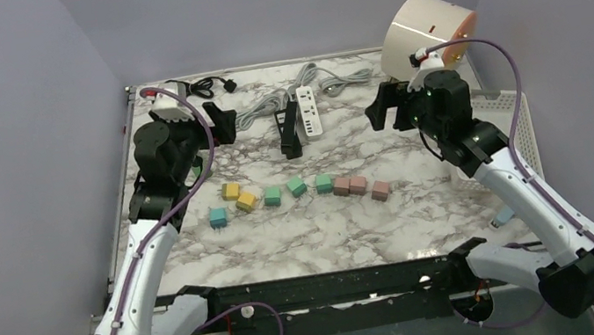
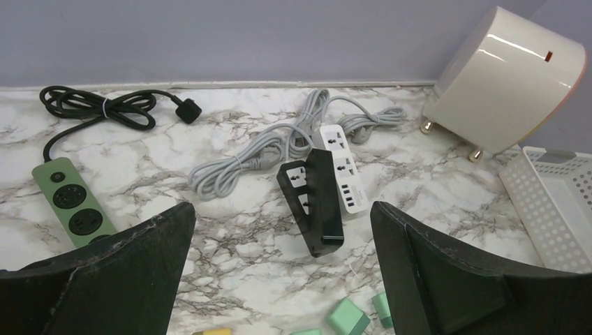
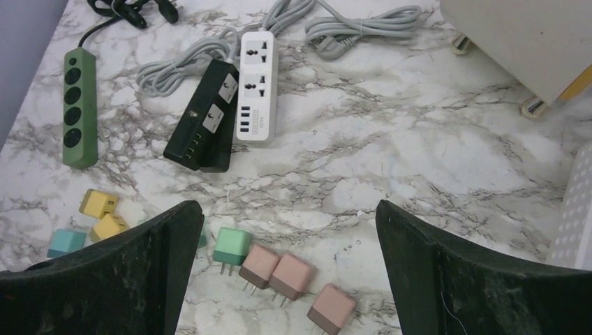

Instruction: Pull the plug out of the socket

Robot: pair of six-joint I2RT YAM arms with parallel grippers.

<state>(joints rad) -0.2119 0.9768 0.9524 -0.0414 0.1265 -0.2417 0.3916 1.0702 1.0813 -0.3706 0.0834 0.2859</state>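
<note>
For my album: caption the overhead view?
Left pincer and right pincer, open, flank white power strip and black power strip.

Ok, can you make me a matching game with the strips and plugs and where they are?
Things:
1 green strip
2 black strip
3 basket
4 pink plugs

Places:
A right end of the plug row
B at the table's right edge
C beside the white strip
D far left, near the black cord

Pairs: 1-D, 2-C, 3-B, 4-A
</note>
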